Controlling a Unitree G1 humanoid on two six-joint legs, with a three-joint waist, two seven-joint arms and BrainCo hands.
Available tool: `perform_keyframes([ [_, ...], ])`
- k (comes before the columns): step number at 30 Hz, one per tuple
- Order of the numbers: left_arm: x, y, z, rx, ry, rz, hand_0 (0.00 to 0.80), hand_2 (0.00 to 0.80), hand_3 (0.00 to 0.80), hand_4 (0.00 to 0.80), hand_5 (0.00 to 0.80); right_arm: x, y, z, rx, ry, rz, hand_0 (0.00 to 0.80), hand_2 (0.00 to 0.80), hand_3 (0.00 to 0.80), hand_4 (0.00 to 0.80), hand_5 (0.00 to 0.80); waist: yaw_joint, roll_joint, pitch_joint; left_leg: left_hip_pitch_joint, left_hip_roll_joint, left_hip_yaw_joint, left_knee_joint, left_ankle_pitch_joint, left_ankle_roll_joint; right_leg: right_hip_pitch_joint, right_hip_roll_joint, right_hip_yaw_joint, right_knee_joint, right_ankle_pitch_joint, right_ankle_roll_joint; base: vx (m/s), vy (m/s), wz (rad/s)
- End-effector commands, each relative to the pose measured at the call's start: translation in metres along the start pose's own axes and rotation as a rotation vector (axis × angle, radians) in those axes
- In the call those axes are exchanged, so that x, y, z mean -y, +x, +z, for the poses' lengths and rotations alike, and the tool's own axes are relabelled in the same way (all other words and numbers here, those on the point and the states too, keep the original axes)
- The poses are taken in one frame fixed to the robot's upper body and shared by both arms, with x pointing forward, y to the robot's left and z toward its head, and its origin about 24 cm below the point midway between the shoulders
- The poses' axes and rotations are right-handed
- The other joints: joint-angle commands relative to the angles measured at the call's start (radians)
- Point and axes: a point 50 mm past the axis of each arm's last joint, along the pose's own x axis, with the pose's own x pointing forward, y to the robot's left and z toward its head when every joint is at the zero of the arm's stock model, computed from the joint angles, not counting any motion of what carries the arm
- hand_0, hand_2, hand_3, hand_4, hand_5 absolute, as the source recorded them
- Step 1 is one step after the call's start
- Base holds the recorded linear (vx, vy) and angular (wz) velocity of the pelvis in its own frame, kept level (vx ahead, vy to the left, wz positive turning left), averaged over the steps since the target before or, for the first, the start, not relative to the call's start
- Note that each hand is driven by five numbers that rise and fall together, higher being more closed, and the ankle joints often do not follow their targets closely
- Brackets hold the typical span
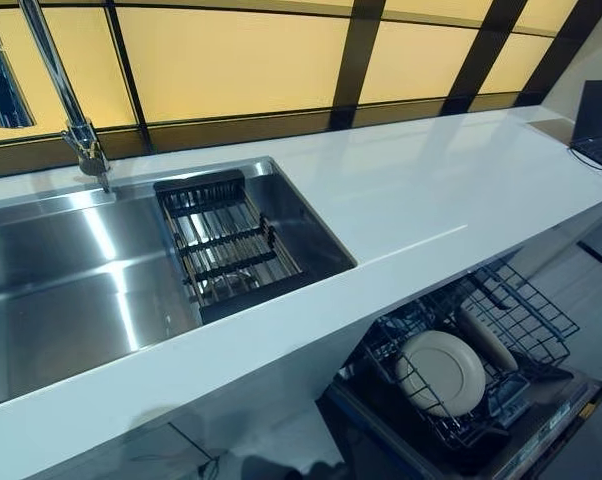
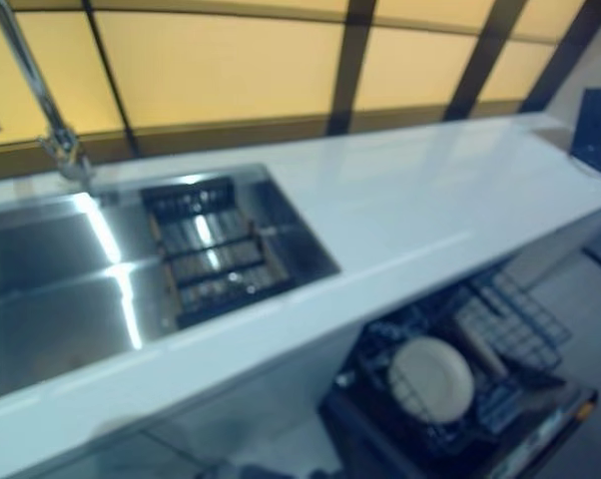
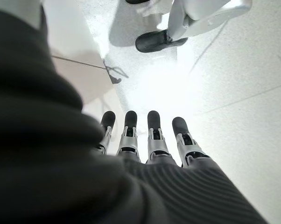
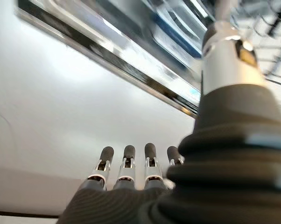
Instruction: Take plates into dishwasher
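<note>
Glossy white counter (image 1: 431, 190), round cream plate (image 1: 441, 372) in wire rack (image 1: 521, 320).

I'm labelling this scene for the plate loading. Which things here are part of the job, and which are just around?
Job:
plates
dishwasher rack
left hand, open, empty
right hand, open, empty

Just around:
sink
sink rack
tap
counter
laptop

Glossy steel sink (image 1: 71, 270); seemingly ceramic plate (image 1: 441, 372)
</note>
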Motion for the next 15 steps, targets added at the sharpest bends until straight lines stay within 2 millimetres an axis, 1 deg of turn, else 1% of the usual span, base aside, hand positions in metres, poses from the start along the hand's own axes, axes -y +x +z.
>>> perform_keyframes([
  [1, -0.001, 0.000, -0.002, 0.007, 0.034, 0.001, 0.000, 0.000, 0.000, 0.000, 0.000, 0.011, -0.003, -0.007, -0.060, -0.063, -0.069, 0.000, 0.000, 0.000, 0.000, 0.000, 0.032, 0.020, 0.016, 0.013, -0.024, -0.019, 0.133, -0.152, 0.060, -0.101, 0.002, -0.028, 0.049, 0.061, 0.106, -0.173, 0.099, -0.10],
  [4, -0.004, 0.001, -0.008, -0.011, 0.087, 0.006, 0.000, 0.000, 0.000, 0.000, 0.000, 0.010, -0.001, -0.010, -0.078, -0.081, -0.067, 0.000, 0.000, 0.000, 0.000, 0.000, 0.037, 0.019, 0.038, 0.013, -0.037, -0.003, 0.128, -0.149, 0.060, -0.108, -0.015, -0.055, -0.020, 0.098, 0.122, -0.152, 0.094, -0.08],
  [5, -0.005, 0.001, -0.012, -0.018, 0.096, 0.011, 0.000, 0.000, 0.000, 0.000, 0.000, 0.009, 0.000, -0.011, -0.088, -0.094, -0.065, 0.000, 0.000, 0.000, 0.000, 0.000, 0.041, 0.020, 0.047, 0.013, -0.040, 0.000, 0.123, -0.145, 0.057, -0.110, -0.020, -0.071, -0.040, 0.105, 0.125, -0.133, 0.079, -0.04],
  [6, -0.007, 0.001, -0.016, -0.029, 0.094, 0.021, 0.000, 0.000, 0.000, 0.000, 0.000, 0.007, 0.001, -0.013, -0.101, -0.100, -0.052, 0.000, 0.000, 0.000, 0.000, 0.000, 0.050, 0.021, 0.056, 0.016, -0.041, 0.005, 0.115, -0.139, 0.053, -0.113, -0.029, -0.102, -0.049, 0.112, 0.126, -0.132, 0.066, -0.13],
  [8, -0.014, 0.001, -0.022, -0.048, 0.073, 0.046, 0.000, 0.000, 0.000, 0.000, 0.000, 0.001, 0.003, -0.016, -0.133, -0.129, -0.044, 0.000, 0.000, 0.000, 0.000, 0.000, 0.066, 0.029, 0.073, 0.029, -0.036, 0.014, 0.083, -0.122, 0.049, -0.119, -0.043, -0.163, -0.010, 0.105, 0.126, -0.136, 0.049, -0.38],
  [9, -0.017, 0.000, -0.024, -0.057, 0.065, 0.052, 0.000, 0.000, 0.000, 0.000, 0.000, 0.000, 0.005, -0.018, -0.145, -0.147, -0.050, 0.000, 0.000, 0.000, 0.000, 0.000, 0.072, 0.035, 0.079, 0.033, -0.032, 0.013, 0.067, -0.115, 0.050, -0.119, -0.051, -0.179, 0.019, 0.098, 0.124, -0.135, 0.033, -0.59],
  [11, -0.024, 0.000, -0.029, -0.084, 0.048, 0.070, 0.000, 0.000, 0.000, 0.000, 0.000, -0.004, 0.009, -0.026, -0.177, -0.196, -0.056, 0.000, 0.000, 0.000, 0.000, 0.000, 0.084, 0.055, 0.091, 0.041, -0.020, -0.005, 0.032, -0.091, 0.055, -0.113, -0.076, -0.196, 0.100, 0.071, 0.110, -0.133, 0.018, -0.45],
  [13, -0.031, -0.001, -0.031, -0.096, 0.023, 0.085, 0.000, 0.000, 0.000, 0.000, 0.000, -0.011, 0.013, -0.031, -0.209, -0.242, -0.044, 0.000, 0.000, 0.000, 0.000, 0.000, 0.098, 0.075, 0.092, 0.023, -0.004, -0.024, 0.027, -0.076, 0.061, -0.089, -0.106, -0.195, 0.153, 0.030, 0.086, -0.154, -0.014, -0.23],
  [14, -0.035, -0.002, -0.030, -0.101, 0.009, 0.089, 0.000, 0.000, 0.000, 0.000, 0.000, -0.017, 0.016, -0.035, -0.222, -0.249, -0.038, 0.000, 0.000, 0.000, 0.000, 0.000, 0.105, 0.083, 0.091, 0.004, 0.003, -0.039, 0.036, -0.076, 0.067, -0.062, -0.123, -0.193, 0.177, 0.013, 0.073, -0.157, -0.070, -0.41],
  [15, -0.037, -0.002, -0.029, -0.101, -0.002, 0.094, 0.000, 0.000, 0.000, 0.000, 0.000, -0.022, 0.019, -0.038, -0.223, -0.246, -0.035, 0.000, 0.000, 0.000, 0.000, 0.000, 0.111, 0.085, 0.088, -0.016, 0.007, -0.045, 0.054, -0.085, 0.072, -0.034, -0.141, -0.196, 0.183, 0.011, 0.070, -0.155, -0.113, -0.38],
])
